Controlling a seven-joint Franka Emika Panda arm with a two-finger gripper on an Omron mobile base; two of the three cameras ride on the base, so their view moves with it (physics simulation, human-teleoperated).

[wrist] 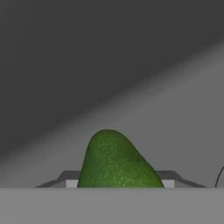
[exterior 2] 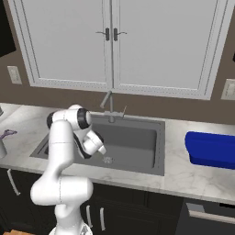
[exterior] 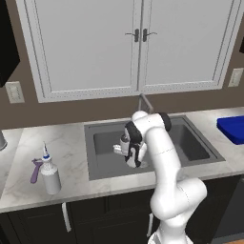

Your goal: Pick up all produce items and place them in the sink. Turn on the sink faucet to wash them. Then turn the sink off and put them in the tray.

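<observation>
— What does the scene show?

— A white robot arm (exterior: 164, 157) with dark joints bends down into the sink (exterior: 190, 143), a rectangular dark grey basin with matte walls and a round silver drain (exterior 2: 108, 160). The gripper (exterior: 136, 159) hangs low inside the basin.

— And the fruit?

— In the hand view a green fruit (wrist: 116, 162), pebbled and glossy with a rounded, tapering top, sits right between the finger tips, with the smooth grey basin floor behind it. The jaws stand part-way in on either side of it; whether they are actually pinching it, I cannot tell.

— The fittings?

— A slim grey metal faucet (exterior 2: 109, 104) rises behind the sink, thin upright stem, angled spout, a small lever at its side.

— What surrounds it?

— A pale marbled tabletop (exterior: 66, 143) with grey veining. To the arm's left stand a white spray bottle (exterior: 49, 174) with a blue cap and, just beside it, a purple tool (exterior: 35, 170). To the right, well apart from the basin, lies a flat bright blue tray (exterior 2: 211, 149) with low raised edges.

— The room?

— White panelled wall cabinets (exterior: 136, 45) with small dark handles hang above, against a brown wall carrying cream outlet plates (exterior: 14, 92). Dark cabinet doors (exterior: 90, 217) with pale bar handles run below the tabletop.
</observation>
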